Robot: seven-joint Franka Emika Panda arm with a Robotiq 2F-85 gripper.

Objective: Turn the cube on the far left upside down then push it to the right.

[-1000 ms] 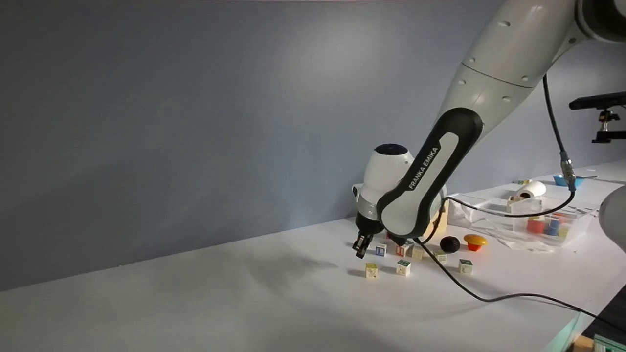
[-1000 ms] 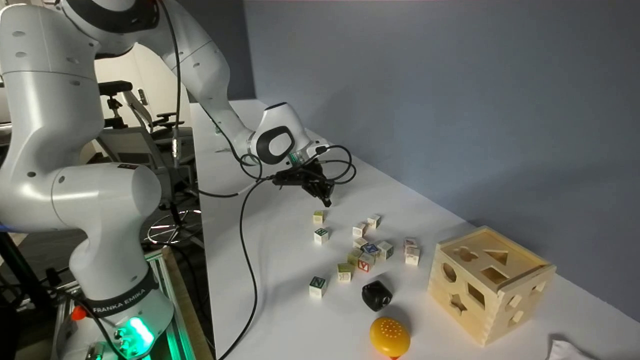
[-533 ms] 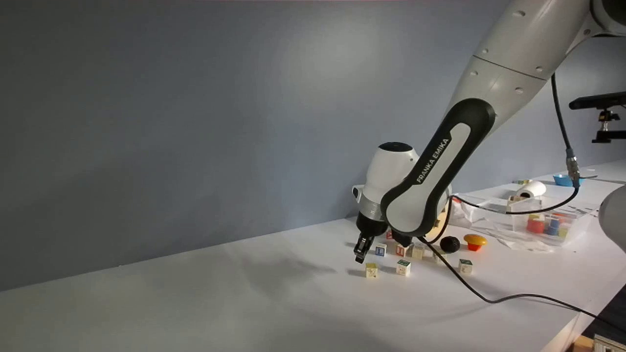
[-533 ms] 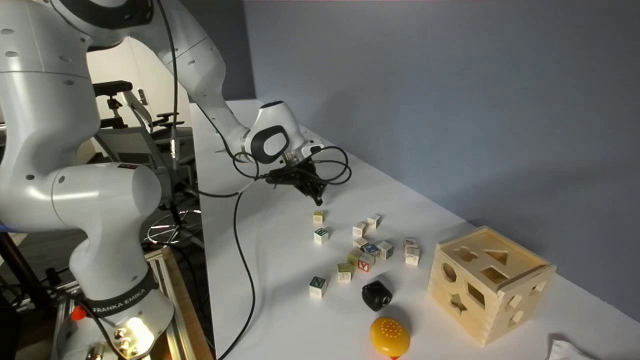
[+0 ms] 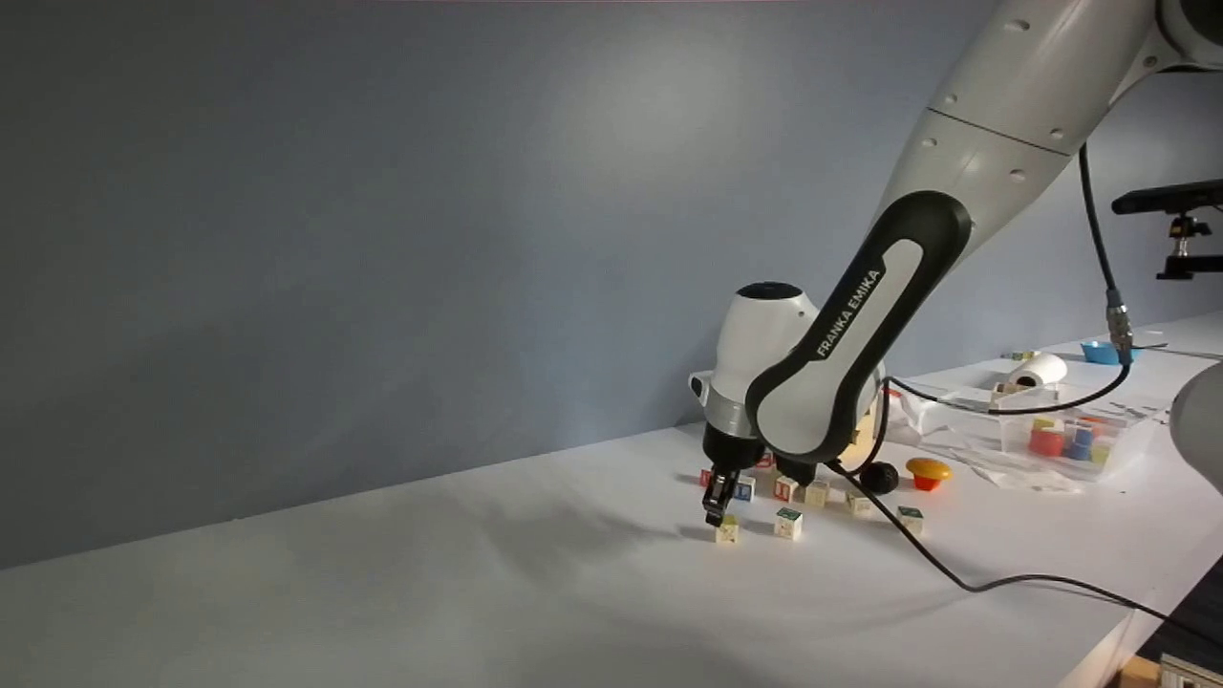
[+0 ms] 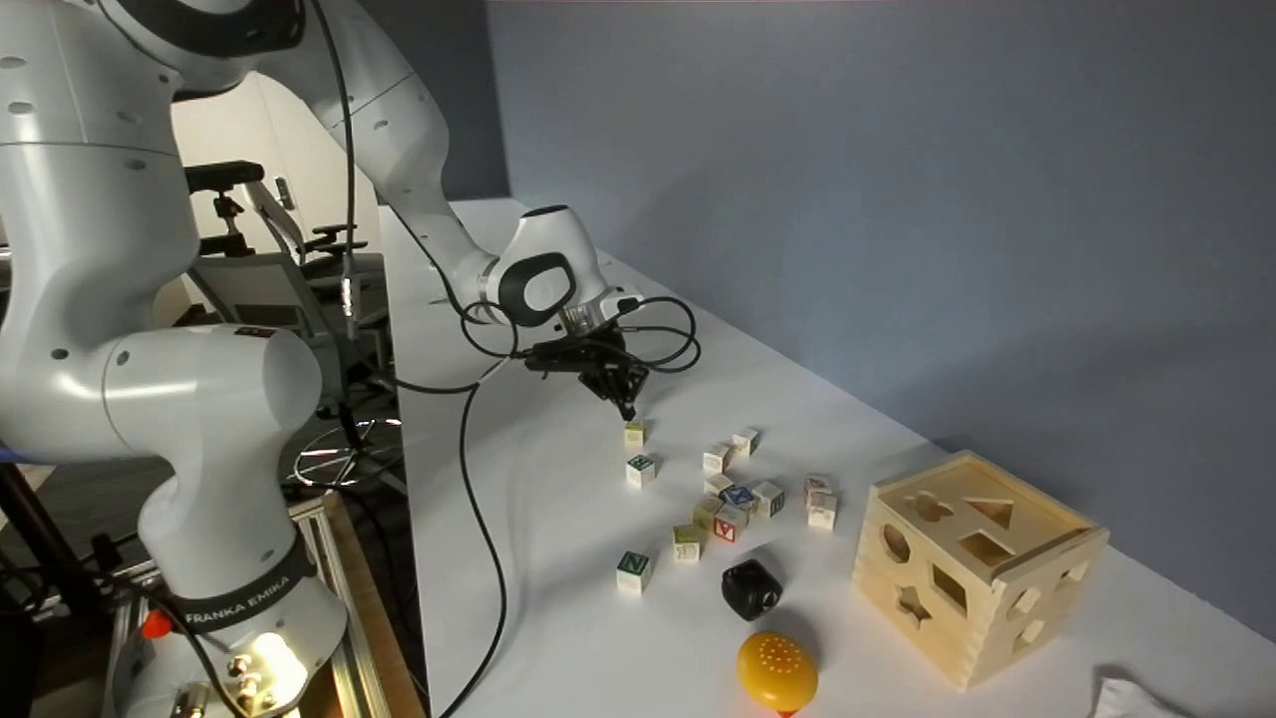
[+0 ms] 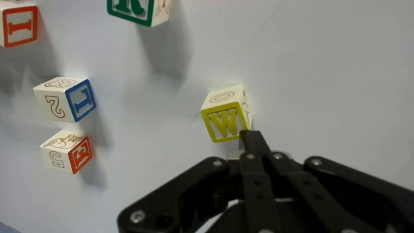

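The cube [image 7: 223,121] is small and pale cream, with a yellow-framed W on its upper face. It stands on the white table, and shows in both exterior views [image 5: 728,532] [image 6: 635,435]. My gripper [image 7: 254,139] is shut, its fingertips pressed together with nothing between them. In the wrist view the tips overlap the cube's lower right corner; whether they touch it I cannot tell. In an exterior view the gripper [image 5: 715,519] is at the cube's upper left edge; it also shows just above the cube [image 6: 628,413].
A cube with a green letter [image 6: 641,471] stands nearby. Several more letter cubes [image 6: 729,523] lie grouped farther off. A black piece [image 6: 751,589], a yellow-orange piece [image 6: 778,672] and a large wooden box with holes [image 6: 982,568] stand beyond. A black cable [image 5: 941,570] crosses the table.
My gripper has moved down and closer to the cube, from above and behind it to its upper edge. The cube has not visibly moved.
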